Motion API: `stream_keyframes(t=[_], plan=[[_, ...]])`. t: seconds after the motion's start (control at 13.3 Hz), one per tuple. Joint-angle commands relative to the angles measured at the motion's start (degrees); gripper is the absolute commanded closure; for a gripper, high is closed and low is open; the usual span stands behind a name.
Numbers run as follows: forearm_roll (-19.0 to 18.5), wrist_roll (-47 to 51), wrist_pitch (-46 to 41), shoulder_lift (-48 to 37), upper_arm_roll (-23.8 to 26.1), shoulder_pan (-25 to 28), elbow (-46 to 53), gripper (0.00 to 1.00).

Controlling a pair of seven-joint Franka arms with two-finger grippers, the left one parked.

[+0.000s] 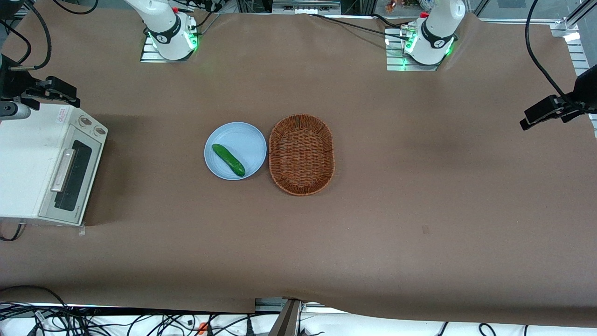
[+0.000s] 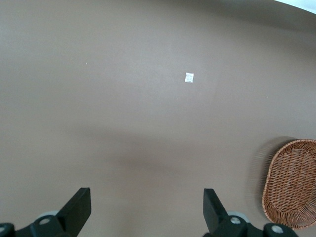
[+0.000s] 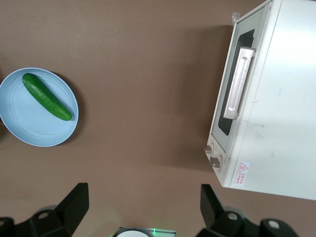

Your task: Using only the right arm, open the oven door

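Nothing is gripped yet: your right arm's gripper (image 3: 140,210) hangs above the table with fingers (image 3: 74,202) spread wide, touching nothing, the toaster oven (image 1: 28,163) at the working arm's end of the table, the oven door (image 1: 74,175) shut. You are at the approach step. Next, you must bring the claw over to the silver bar handle (image 3: 238,81), at about one o'clock in the wrist view, and straddle it.

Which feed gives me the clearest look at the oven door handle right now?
The right wrist view: the gripper, open, hangs above the table beside the oven, so the oven door and its handle show in full, door shut. The front view shows the handle at the frame's edge. The left wrist view misses it.
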Motion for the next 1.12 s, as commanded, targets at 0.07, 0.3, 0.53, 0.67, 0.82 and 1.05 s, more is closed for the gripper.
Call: stream_keyframes(t=[0.07,0.3,0.53,0.67,0.82,1.05], plan=[[0.6,-0.67,-0.63,0.17,0.06,-0.48,0.88,0.0],[0.17,-0.05,-0.64,0.52,0.15,-0.39,0.8,0.0],[0.07,0.03,-1.07,2.19,0.33,-0.3,2.81,0.0],[0.69,-0.58,-1.07,3.16,-0.03,-0.92,2.81,0.0],[0.6,-0.67,-0.9,3.34,0.06,-0.83,2.82,0.0],[0.6,-0.67,-0.63,5.0,0.06,-0.83,2.82,0.0]])
